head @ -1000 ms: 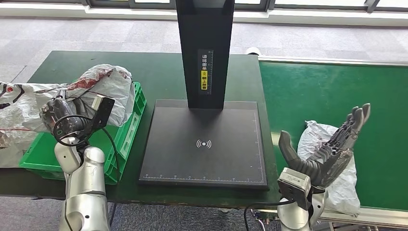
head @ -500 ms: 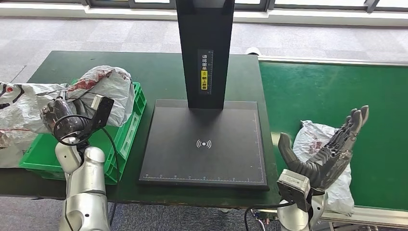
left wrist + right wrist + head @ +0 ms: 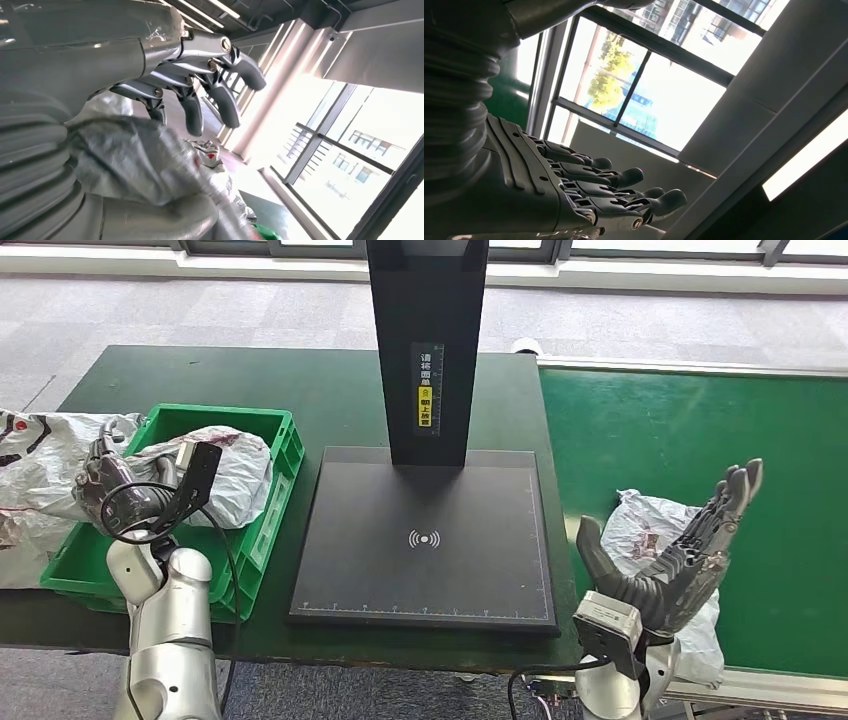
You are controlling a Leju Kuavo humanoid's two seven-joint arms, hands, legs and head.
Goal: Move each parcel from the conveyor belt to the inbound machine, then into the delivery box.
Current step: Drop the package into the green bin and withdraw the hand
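Observation:
A grey plastic parcel (image 3: 228, 462) with red print lies inside the green delivery box (image 3: 262, 540) on the left of the table. My left hand (image 3: 108, 476) is at the box's left side, next to the parcel. In the left wrist view its fingers (image 3: 202, 95) are spread above crumpled grey plastic (image 3: 140, 155) and grip nothing. A second grey parcel (image 3: 645, 528) lies on the green conveyor belt (image 3: 700, 420). My right hand (image 3: 680, 552) is raised over it, palm open, fingers (image 3: 624, 192) extended. The black inbound machine plate (image 3: 425, 570) is bare.
The machine's black pillar (image 3: 426, 340) rises at the plate's back edge. More white and grey bags (image 3: 40, 455) are heaped off the table's left end, beside the box. The dark green table top (image 3: 300, 380) runs behind the box.
The parcel that my left hand held above the box now lies down inside it, and the hand has moved a little left. The conveyor parcel has shifted slightly. My right hand has hardly moved.

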